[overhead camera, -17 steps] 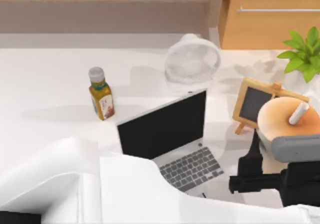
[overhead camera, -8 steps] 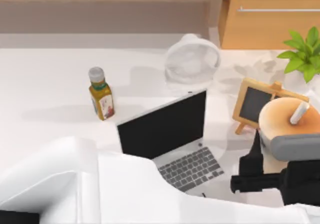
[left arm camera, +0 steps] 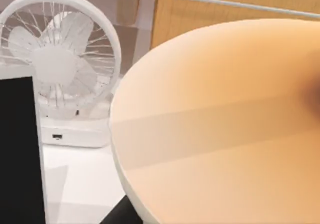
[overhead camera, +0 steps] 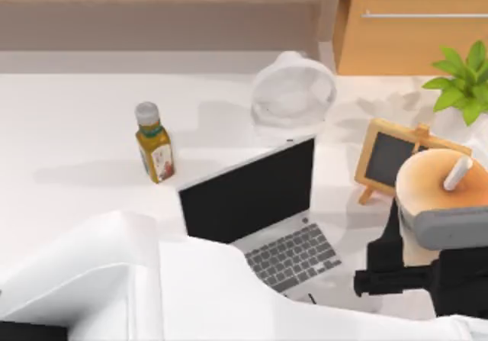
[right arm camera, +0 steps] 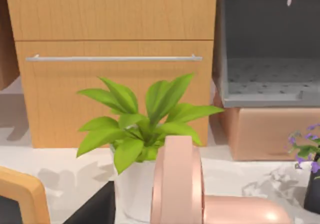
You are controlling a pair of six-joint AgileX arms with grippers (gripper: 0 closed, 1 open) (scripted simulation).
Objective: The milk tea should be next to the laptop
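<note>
Milk tea (overhead camera: 441,179) right of open laptop (overhead camera: 263,214)

I counted one laptop (overhead camera: 259,211) on the table (overhead camera: 69,143), one milk tea (overhead camera: 438,184) with a single white straw (overhead camera: 456,173), and one small yellow bottle (overhead camera: 154,143) with a grey cap. There was one white fan (overhead camera: 293,93), one wood-framed chalkboard easel (overhead camera: 396,154), and one leafy green plant (overhead camera: 463,82) in a white pot. Beyond the table stood one wooden cabinet (overhead camera: 415,24) with one metal handle. Two arms were mine, with one dark end effector (overhead camera: 393,268) seen from above.
</note>
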